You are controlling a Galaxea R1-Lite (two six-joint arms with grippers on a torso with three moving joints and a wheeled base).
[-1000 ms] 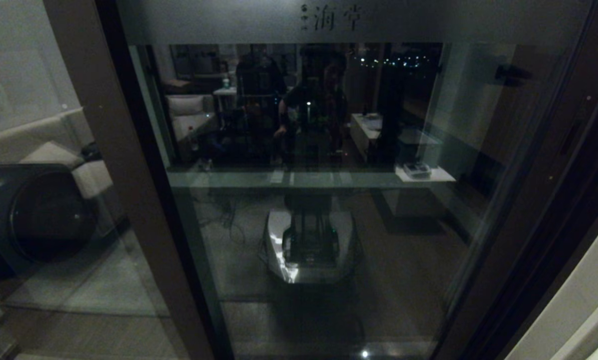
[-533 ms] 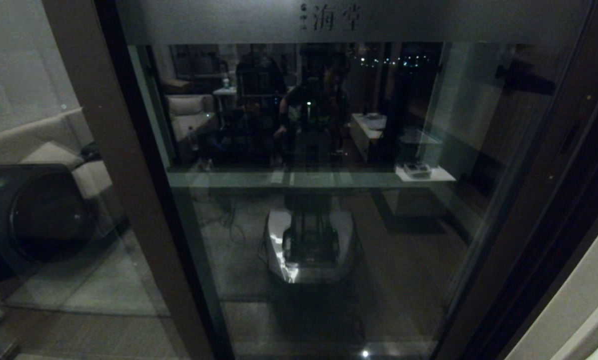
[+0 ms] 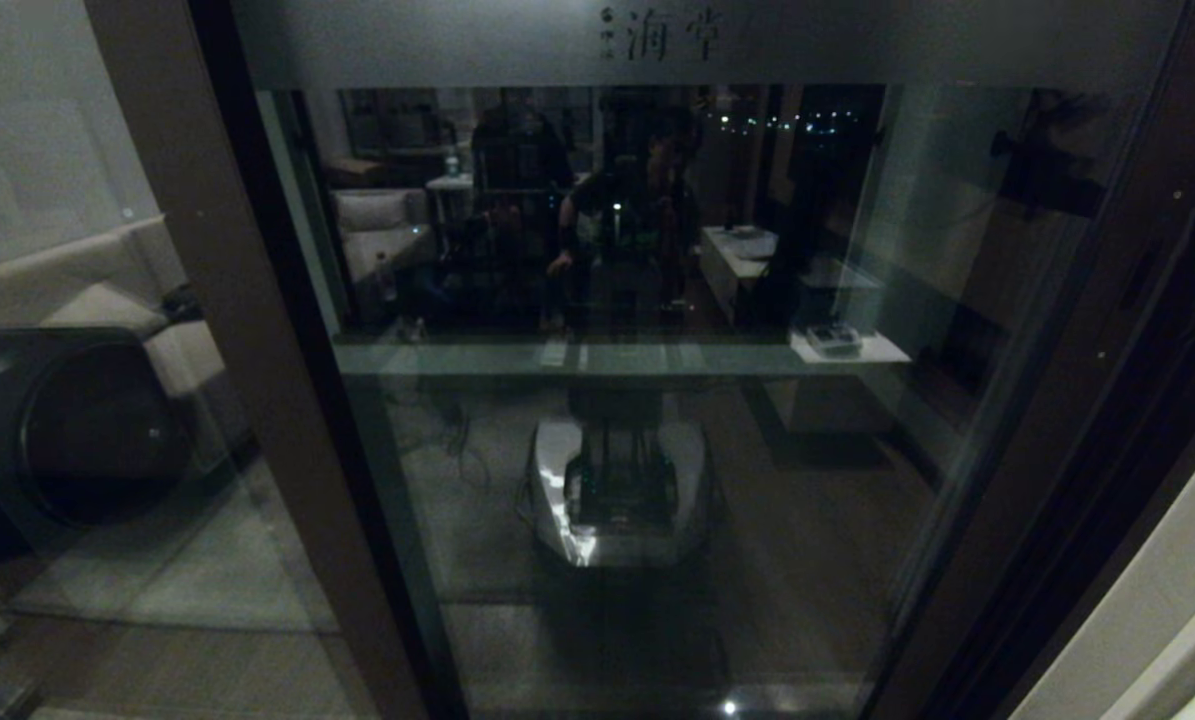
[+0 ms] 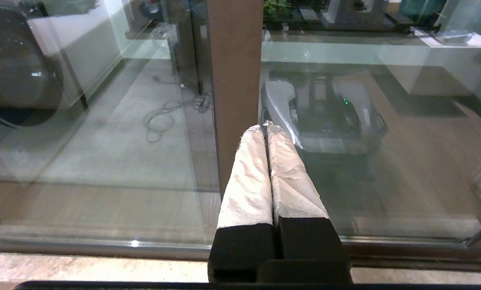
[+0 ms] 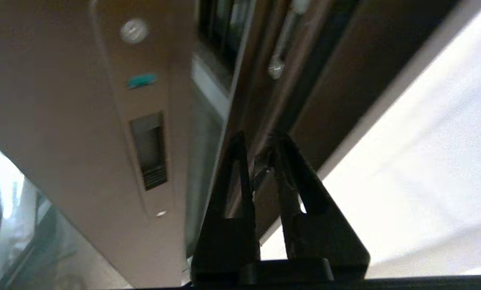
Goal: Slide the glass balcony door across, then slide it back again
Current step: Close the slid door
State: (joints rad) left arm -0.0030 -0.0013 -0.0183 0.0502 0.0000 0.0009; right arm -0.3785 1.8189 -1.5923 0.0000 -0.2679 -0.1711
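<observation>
Left gripper [image 4: 267,129]: cloth-wrapped fingers pressed together, holding nothing, low before a matte brown post [image 4: 235,80]. Door [image 3: 657,420]: tall glossy glass pane, brown metal frame, directly ahead. Handle [image 5: 149,151]: rectangular recess in stile. Right gripper [image 5: 260,149]: slim black fingers narrowly parted, empty, beside the stile's edge.

Floor [image 4: 103,169]: pale tile or stone seen through the glass, brown wood-look strip nearer the door. Loose cable [image 4: 164,117] coiled on the floor by the brown frame post. Bottom door track [image 4: 103,241] runs along the floor edge, light threshold strip [image 4: 83,268] in front. Head view: same floor [image 3: 207,560], dim, with the track edge barely readable.
</observation>
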